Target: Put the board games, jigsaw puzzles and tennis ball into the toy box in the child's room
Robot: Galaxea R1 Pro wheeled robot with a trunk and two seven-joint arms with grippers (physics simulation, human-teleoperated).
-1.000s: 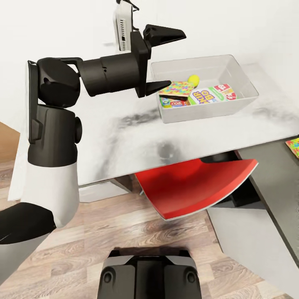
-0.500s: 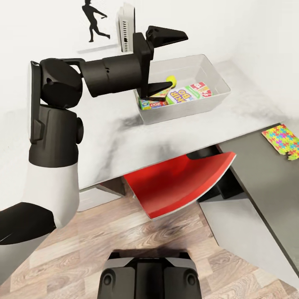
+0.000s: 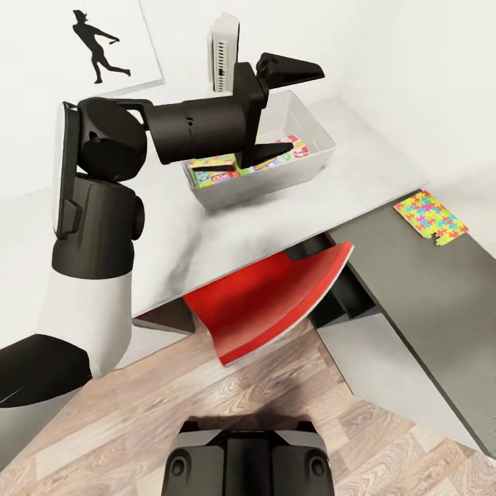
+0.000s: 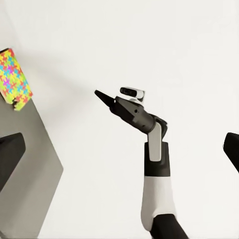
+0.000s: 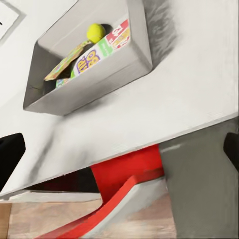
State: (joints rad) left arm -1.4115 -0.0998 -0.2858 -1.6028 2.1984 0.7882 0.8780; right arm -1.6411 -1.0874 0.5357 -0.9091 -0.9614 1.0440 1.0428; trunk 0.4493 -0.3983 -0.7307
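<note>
Round went my head, and the whole view shifted with it: the toy box point(image 3: 313, 162) sat further left in the head view than a second before, and the jigsaw puzzle point(image 3: 430, 217) on the dark-grey section came fully into sight, while nothing on the tabletop point(image 3: 372, 172) itself had budged. My left arm point(image 3: 200, 127) reached out across the near-left of the box, left jaws spread wide with nothing between them, one finger above the rim and one in front of the box's contents.

From the right wrist, looking down, I saw the box well stocked: the tennis ball point(image 5: 95, 32) near the middle of the far long side, touching the red-and-white game box point(image 5: 119, 32); the yellow-green-red game box point(image 5: 92, 59) tilted beside it; the other jigsaw puzzle point(image 5: 64, 62) leaning on top of the pile. Right jaws gaped too, fingertips at opposite edges of that view, gripping nothing.

That loose puzzle lay flat, well apart from the box, by the far edge of the lower grey section point(image 4: 30, 164). A red chair point(image 3: 269, 300) was tucked under the tabletop, and a black silhouette picture point(image 3: 100, 45) hung on the far wall.
</note>
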